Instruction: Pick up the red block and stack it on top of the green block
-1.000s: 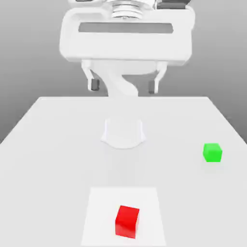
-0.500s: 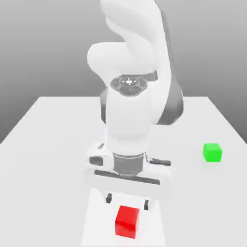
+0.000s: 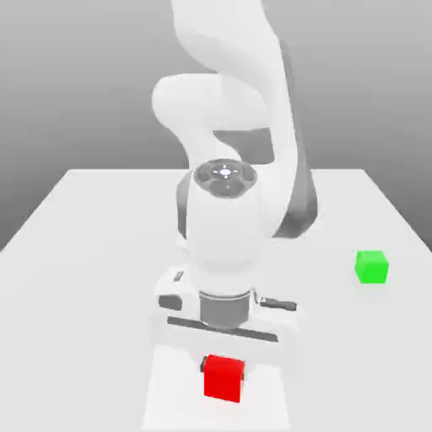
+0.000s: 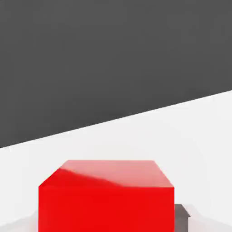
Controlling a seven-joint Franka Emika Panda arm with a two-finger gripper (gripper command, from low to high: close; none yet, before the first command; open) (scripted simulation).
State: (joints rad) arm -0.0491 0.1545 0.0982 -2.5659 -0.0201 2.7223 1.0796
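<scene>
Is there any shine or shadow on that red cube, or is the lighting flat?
Hand view: the red block has a pale glossy sheen across its top face. Exterior view: its front face looks evenly lit, above a lighter patch of the table, with no clear shadow.

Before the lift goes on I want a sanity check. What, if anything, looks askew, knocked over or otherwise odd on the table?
Nothing stands out. The red block is held just off the table, with the pincer low around it. The green block rests upright and apart, toward the exterior view's right.
</scene>
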